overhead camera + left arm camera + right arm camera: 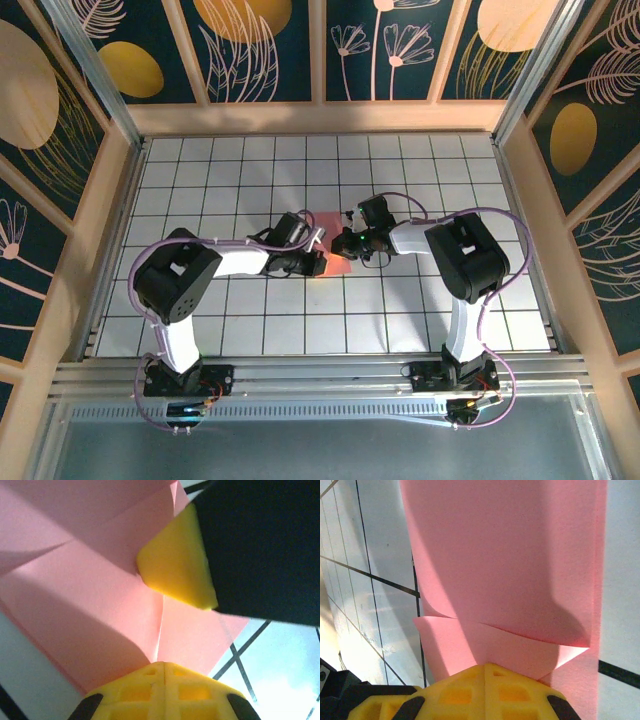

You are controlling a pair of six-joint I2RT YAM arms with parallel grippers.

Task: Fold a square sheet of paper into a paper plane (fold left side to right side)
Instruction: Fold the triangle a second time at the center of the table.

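Creasing is judged to be in hand: the thin salmon-pink, partly folded paper sheet (pixel 338 263) lies mid-worktop (pixel 200 320), pressed by the closed left tool (pixel 319 239) and closed right tool (pixel 346 241). Firm, steady pressure along the fold is called for next.

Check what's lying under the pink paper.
The white gridded table shows around the pink paper; anything directly beneath is hidden by the sheet itself.
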